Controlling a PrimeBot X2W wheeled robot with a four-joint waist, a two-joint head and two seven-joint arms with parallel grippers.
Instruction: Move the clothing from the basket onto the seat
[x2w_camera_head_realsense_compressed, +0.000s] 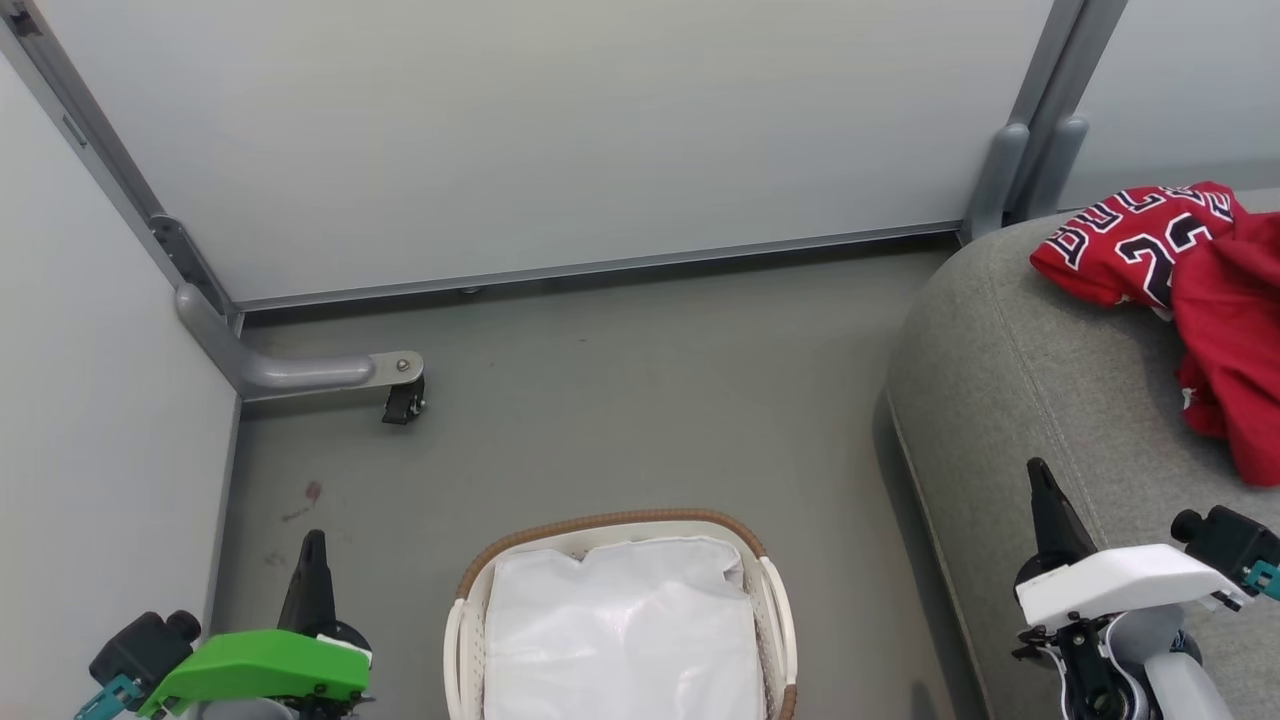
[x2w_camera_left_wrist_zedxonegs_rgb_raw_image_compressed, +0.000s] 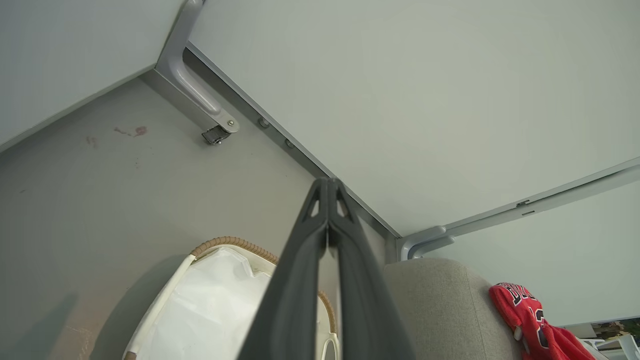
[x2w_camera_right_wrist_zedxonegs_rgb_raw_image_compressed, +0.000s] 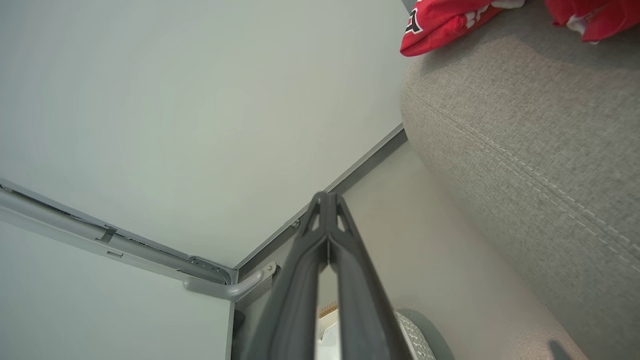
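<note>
**Left gripper** (x2w_camera_head_realsense_compressed: 314, 542): two dark fingers pressed together tip to tip, holding nothing. It sits at the lower left of the head view, over the grey floor (x2w_camera_head_realsense_compressed: 640, 400), left of the basket.

**Right gripper** (x2w_camera_head_realsense_compressed: 1040, 472): fingers likewise closed and empty. It sits at the lower right, over the near part of the seat.

**Basket** (x2w_camera_head_realsense_compressed: 610, 521): white plastic with a brown woven rim, standing on the floor between the two grippers. The white liner (x2w_camera_head_realsense_compressed: 620, 630) lies inside it, with no red cloth on top.

**Seat** (x2w_camera_head_realsense_compressed: 1000, 400): grey fabric with a rounded end, to the right of the basket.

**Clothing** (x2w_camera_head_realsense_compressed: 1200, 290): a red heap on the seat's far right part.
- Its long axis runs from far to near along the picture's right edge, which cuts it off.
- The lettered piece lies at the far left end, tilted.
- A plainer red fold trails toward the robot.

**Writing**: black, white-edged block letters, broken by creases, read roughly as BULLS. Beneath them is a 2 and part of a second digit.

**Views**:
- The right wrist view brings out the seat's double stitched seam.
- The left wrist view gives the basket's rim, the seat's end and the clothing together.
- The head and left wrist views show a reddish stain (x2w_camera_head_realsense_compressed: 312, 491) on the floor.
</note>
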